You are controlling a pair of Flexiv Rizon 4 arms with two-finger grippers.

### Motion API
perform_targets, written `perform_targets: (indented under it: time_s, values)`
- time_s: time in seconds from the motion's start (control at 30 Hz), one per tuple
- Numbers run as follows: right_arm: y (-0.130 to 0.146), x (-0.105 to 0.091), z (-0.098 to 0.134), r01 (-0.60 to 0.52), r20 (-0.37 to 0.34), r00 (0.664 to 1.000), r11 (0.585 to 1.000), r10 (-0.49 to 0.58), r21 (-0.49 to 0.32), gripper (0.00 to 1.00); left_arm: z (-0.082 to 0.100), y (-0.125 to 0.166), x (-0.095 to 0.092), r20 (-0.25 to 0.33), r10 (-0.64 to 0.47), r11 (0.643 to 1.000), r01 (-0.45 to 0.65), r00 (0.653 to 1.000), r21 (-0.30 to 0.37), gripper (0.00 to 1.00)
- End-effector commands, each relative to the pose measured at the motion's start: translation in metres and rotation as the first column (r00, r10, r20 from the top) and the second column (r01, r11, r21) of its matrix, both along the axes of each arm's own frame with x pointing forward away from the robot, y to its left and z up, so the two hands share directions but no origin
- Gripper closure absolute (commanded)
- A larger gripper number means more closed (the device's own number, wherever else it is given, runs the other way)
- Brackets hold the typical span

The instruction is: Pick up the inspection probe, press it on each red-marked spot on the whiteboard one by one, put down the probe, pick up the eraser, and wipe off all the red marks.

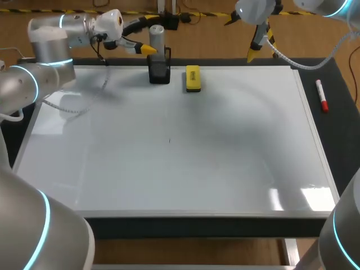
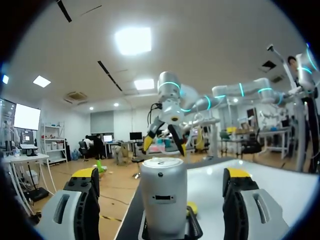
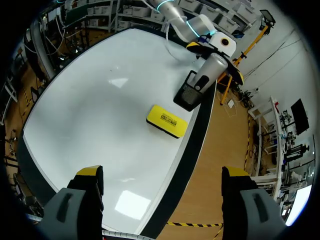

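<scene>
The inspection probe (image 1: pixel 157 38), a grey cylinder, stands upright in a black holder (image 1: pixel 159 72) at the back edge of the whiteboard (image 1: pixel 169 169). My left gripper (image 1: pixel 152 35) is open around the probe's top. In the left wrist view the probe (image 2: pixel 161 195) stands between the fingers (image 2: pixel 80 200), with a gap on each side. The yellow eraser (image 1: pixel 193 78) lies flat just right of the holder. I see no red marks on the board, only a tiny dark speck (image 1: pixel 169 140). My right gripper (image 1: pixel 260 48) hangs open and empty above the back edge, to the right of the eraser (image 3: pixel 167 120).
A red marker (image 1: pixel 322 95) lies on the black mat (image 1: pixel 337 129) right of the board. From the right wrist, the probe (image 3: pixel 209 75) and holder (image 3: pixel 189 95) are seen with my left gripper (image 3: pixel 216 47) at them.
</scene>
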State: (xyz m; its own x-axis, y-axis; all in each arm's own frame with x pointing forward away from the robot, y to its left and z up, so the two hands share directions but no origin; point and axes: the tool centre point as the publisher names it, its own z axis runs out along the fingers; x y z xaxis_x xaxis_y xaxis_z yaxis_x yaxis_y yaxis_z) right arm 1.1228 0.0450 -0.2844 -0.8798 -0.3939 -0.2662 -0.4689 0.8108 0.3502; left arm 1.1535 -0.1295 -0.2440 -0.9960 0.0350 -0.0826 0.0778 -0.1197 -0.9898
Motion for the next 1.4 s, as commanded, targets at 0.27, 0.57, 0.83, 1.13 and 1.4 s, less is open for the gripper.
perform_targets:
  time_s: [0.27, 0.57, 0.83, 1.13, 1.4]
  values:
    - [0.000, 0.000, 0.001, -0.002, -0.002, 1.000, 1.000, 0.002, -0.005, 0.00, 0.024, 0.029, -0.040, 0.054, 0.219, 0.930, -0.225, 0.974, 0.289, 0.00]
    - [0.000, 0.000, 0.001, -0.002, -0.002, 1.000, 1.000, 0.002, -0.005, 0.00, 0.025, 0.054, -0.059, 0.106, 0.355, 0.819, -0.364, 0.929, 0.444, 0.00]
    - [0.000, 0.000, 0.001, -0.002, -0.002, 1.000, 1.000, 0.002, -0.005, 0.00, 0.036, 0.073, -0.073, 0.171, 0.498, 0.706, -0.512, 0.850, 0.488, 0.00]
    - [0.000, 0.000, 0.001, -0.002, -0.002, 1.000, 1.000, 0.002, -0.005, 0.00, 0.053, 0.087, -0.091, 0.221, 0.564, 0.646, -0.592, 0.795, 0.482, 0.00]
    - [0.000, 0.000, 0.001, -0.002, -0.002, 1.000, 1.000, 0.002, -0.005, 0.00, 0.053, 0.087, -0.091, 0.221, 0.564, 0.646, -0.592, 0.795, 0.482, 0.00]
